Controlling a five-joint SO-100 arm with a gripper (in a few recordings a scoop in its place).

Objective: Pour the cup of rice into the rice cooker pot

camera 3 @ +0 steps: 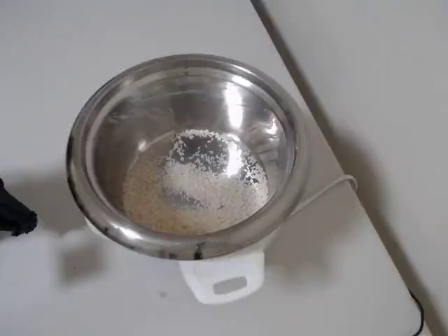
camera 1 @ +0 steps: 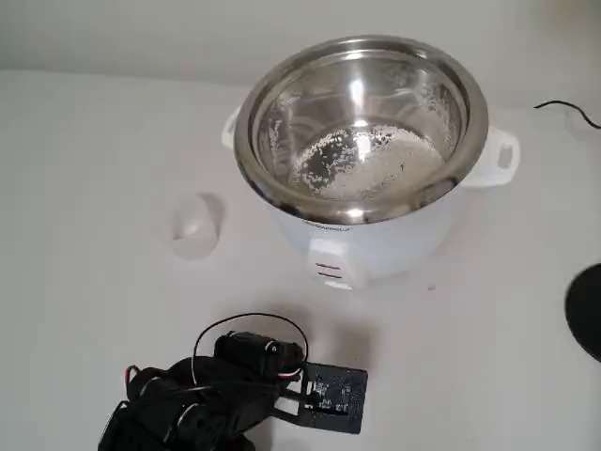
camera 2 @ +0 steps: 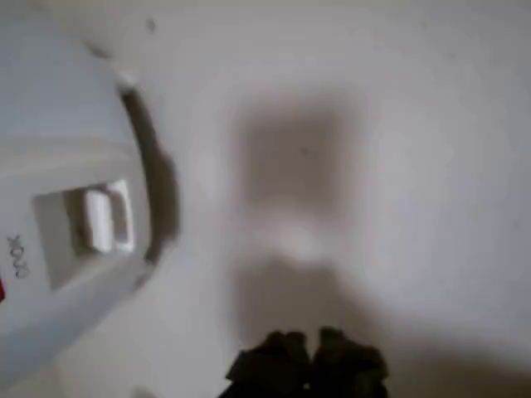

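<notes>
now white grains (camera 3: 196,189) in shiny round steel pot (camera 3: 84,140); translucent cup (camera 1: 195,225) upright; gripper (camera 2: 309,352) state unclear

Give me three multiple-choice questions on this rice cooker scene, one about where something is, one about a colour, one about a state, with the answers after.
1. In the fixed view, where does the small translucent whitish plastic cup stand?
A. Inside the pot
B. On the table, left of the cooker
C. Between the gripper's fingers

2. What colour is the cooker body around the round shiny stainless-steel pot?
A. White
B. Red
C. Black

3. Where are the small white rice grains?
A. Heaped on the table
B. Filling the cup
C. Spread over the pot's bottom

Answers: 1 B, the cup sits on the table apart from the cooker. 2 A, the body and its side handles are white in the fixed and overhead views. 3 C, both of those views show grains on the pot's floor, with bare metal patches between them.
</notes>
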